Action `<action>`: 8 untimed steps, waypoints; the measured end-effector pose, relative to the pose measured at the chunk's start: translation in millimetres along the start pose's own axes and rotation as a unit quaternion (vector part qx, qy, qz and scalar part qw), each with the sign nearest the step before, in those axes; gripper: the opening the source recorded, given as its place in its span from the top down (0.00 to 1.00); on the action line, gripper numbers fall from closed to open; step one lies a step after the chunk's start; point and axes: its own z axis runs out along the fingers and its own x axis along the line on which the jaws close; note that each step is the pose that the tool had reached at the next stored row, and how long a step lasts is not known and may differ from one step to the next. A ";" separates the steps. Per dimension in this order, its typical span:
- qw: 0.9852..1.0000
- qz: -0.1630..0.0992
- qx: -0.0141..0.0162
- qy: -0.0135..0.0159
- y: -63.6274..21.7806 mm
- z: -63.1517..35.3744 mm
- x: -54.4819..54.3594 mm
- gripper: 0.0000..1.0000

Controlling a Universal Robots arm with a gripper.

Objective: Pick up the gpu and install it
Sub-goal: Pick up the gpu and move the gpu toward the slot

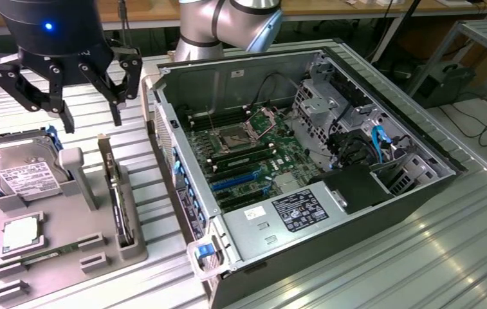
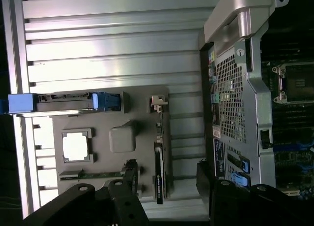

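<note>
Gpu [image 1: 119, 212] stands on its long edge in a narrow slot of the grey holder [image 1: 132, 252]. It sits on the side of the holder nearest the computer case [image 1: 415, 199]. The dark edge faces up, and the pale metal bracket is at the end farther from the exterior camera. Nothing touches it.

Claw [image 1: 91, 122] hangs in the air above the far end of the holder, clear of everything. Its black fingers [image 1: 65, 116] are spread wide with nothing between them. In the wrist view the claw [image 2: 167, 173] looks straight down, and the gpu [image 2: 159, 172] lies in the gap between the two fingers [image 2: 128, 179], lined up lengthwise with it.

Other parts on the same holder:
- A silver hard drive [image 1: 16, 170] with a white label leans in a blue-edged cradle, towards the exterior view's left.
- A square processor chip [image 1: 20, 233] lies flat in its recess below the drive.
- A slim green memory stick [image 1: 55, 252] sits in a slot beside the chip.

All three are apart from the gpu.

The case lies on its side with the panel off, on the ribbed metal worktop [image 1: 397, 264], just beside the holder on the exterior view's right. The motherboard [image 1: 252, 161] is exposed, with the processor socket, blue and black slots, and a bundle of black and blue cables towards the drive cage. The silver arm [image 1: 226, 26] rises behind the case.
</note>
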 end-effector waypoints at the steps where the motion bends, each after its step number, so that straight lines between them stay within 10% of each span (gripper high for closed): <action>1: 1.000 0.000 0.000 0.000 -1.8 0.7 -0.1 0.40; 8: 1.000 -0.003 0.001 0.000 -5.8 9.0 -0.2 0.40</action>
